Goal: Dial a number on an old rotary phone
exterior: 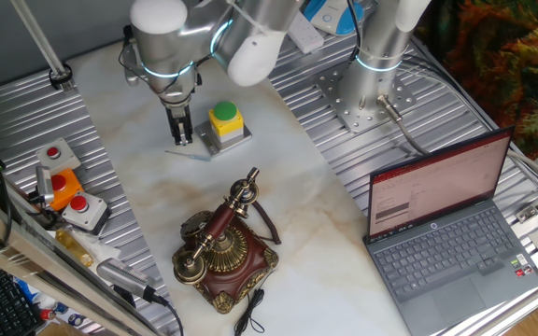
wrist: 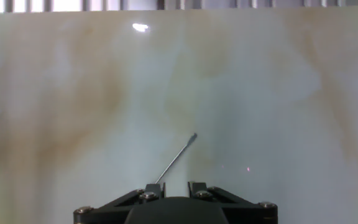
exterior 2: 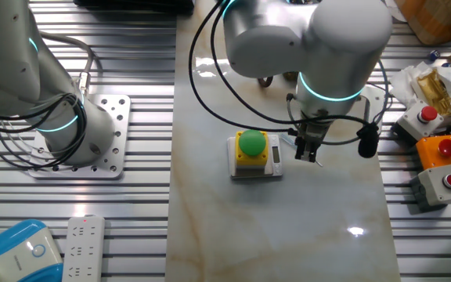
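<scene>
Phone [exterior: 224,245] sits on the desk [exterior: 297,187] near its front edge in one fixed view, handset on the cradle. Behind it, well apart, stands the button box [exterior: 225,125], gripper [exterior: 183,137] just left of it above the desk. Laptop [exterior: 446,229] lies right of the phone. Three more button boxes [exterior: 68,191] sit off the desk's left side.

A robotics lab, this. Robot arm [exterior 2: 304,35] bolted to a ribbed metal bench [exterior: 26,112]. Laptop [exterior: 442,224] and button boxes [exterior 2: 437,160] alongside.
</scene>
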`<state>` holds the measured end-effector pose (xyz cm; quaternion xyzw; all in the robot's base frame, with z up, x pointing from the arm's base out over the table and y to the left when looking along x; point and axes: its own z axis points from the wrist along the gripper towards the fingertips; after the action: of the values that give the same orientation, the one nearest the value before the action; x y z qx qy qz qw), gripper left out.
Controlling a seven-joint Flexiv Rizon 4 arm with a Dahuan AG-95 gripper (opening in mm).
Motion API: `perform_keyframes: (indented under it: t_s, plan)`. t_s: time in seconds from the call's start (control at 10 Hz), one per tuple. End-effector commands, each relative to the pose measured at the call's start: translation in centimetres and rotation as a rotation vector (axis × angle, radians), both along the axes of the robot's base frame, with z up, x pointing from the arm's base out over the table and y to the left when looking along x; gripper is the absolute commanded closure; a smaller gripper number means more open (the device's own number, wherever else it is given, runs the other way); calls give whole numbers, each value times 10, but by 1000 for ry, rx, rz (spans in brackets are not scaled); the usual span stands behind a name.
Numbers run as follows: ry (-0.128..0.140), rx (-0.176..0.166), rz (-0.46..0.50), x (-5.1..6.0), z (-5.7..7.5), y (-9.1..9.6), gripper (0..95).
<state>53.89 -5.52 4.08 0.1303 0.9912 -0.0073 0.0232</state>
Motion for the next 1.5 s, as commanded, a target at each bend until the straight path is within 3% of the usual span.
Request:
perform_keyframes:
  t_s: [0.1, 0.5, 0.9, 1.2, 1.3, 1.5]
  plan:
    - [-14, 26, 5, 0, -1, -1, 950]
    - [-33, 18, 9, -1, 0, -1, 950]
    - [-32, 20, 17, -1, 0, -1, 950]
    - [-30, 12, 78, -1, 0, -1, 950]
    - [-25, 4, 87, -1, 0, -1, 760]
    - [-19, -12, 97, 0, 0, -1, 760]
